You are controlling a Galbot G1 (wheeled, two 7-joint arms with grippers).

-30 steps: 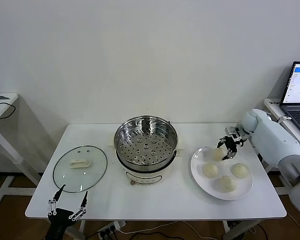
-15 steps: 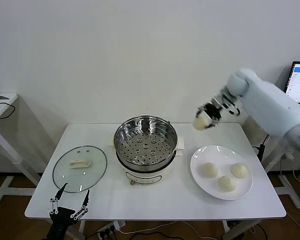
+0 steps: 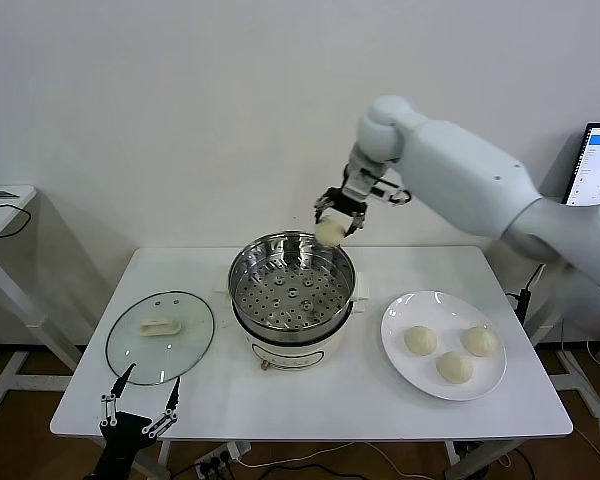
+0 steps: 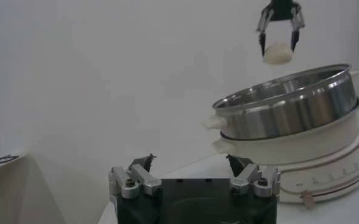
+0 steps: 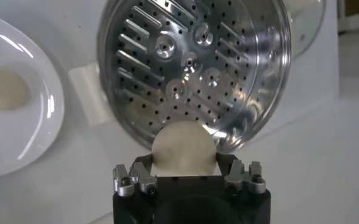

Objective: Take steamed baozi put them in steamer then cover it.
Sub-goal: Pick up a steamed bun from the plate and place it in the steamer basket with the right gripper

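My right gripper (image 3: 332,222) is shut on one cream-white baozi (image 3: 328,231) and hangs over the far right rim of the steamer (image 3: 291,288). The wrist view looks straight down past that baozi (image 5: 183,148) onto the perforated tray (image 5: 188,67), which holds nothing. Three more baozi (image 3: 421,340) lie on the white plate (image 3: 400,310) to the right. The glass cover (image 3: 160,336) with its cream handle rests flat on the table to the left of the steamer. My left gripper (image 3: 137,412) is open at the table's near left edge, holding nothing.
The white table (image 3: 310,400) carries everything. A laptop (image 3: 592,170) stands on a side table at far right. Another small table (image 3: 0,200) with a cable is at far left. The white wall is close behind the steamer.
My right arm lifted one baozi off the plate and swung left with it, from above the plate to above the steamer's far rim. The left arm stayed put.
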